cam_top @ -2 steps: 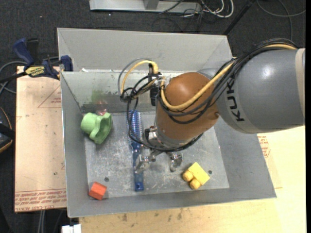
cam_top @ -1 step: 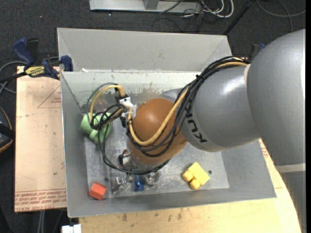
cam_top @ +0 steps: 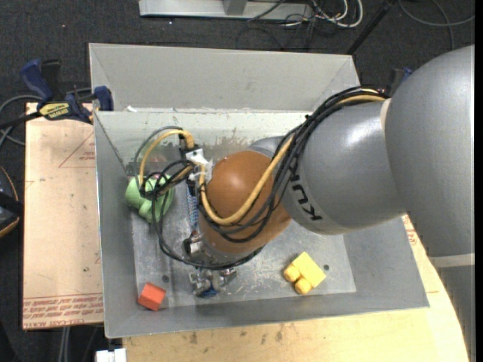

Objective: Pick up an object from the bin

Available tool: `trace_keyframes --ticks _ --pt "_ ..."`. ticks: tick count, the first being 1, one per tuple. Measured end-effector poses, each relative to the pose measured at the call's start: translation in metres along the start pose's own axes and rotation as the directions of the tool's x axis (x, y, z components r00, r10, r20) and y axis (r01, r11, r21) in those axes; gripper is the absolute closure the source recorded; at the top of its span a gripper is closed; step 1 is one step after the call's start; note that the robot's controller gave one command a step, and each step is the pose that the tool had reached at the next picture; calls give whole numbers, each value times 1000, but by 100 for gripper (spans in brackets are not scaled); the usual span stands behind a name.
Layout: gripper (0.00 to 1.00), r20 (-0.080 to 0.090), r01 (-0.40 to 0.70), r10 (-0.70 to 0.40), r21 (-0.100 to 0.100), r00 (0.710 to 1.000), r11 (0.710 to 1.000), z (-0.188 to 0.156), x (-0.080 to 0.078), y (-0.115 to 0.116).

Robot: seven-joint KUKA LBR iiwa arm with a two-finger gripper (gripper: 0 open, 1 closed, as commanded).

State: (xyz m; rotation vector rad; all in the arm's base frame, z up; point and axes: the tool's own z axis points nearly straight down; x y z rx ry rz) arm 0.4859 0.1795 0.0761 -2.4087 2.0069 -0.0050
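My gripper (cam_top: 205, 279) reaches down to the bin floor near the front edge, left of the middle, mostly hidden under the wrist. A small red-orange block (cam_top: 151, 296) lies in the front left corner, a short way left of the gripper and apart from it. A yellow block (cam_top: 304, 272) with two bumps rests on the floor to the gripper's right. A light green rounded thing (cam_top: 138, 194) sits against the left wall, partly behind the wrist cables.
The big arm and its brown wrist cover hang over the middle and right of the bin, hiding the floor beneath. The sloped left wall is close to the green thing.
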Motion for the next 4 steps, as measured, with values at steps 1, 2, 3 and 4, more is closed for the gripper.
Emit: trace_keyframes --ticks 1,2,3,4 --pt "100 1 24 -24 0 1000 1000 -140 26 -5" --pt "100 1 109 -109 -10 994 994 -119 47 -18" --pt "100 0 188 -188 -7 982 982 -120 99 -34" --pt "100 2 249 -249 -8 968 968 -129 126 -26"
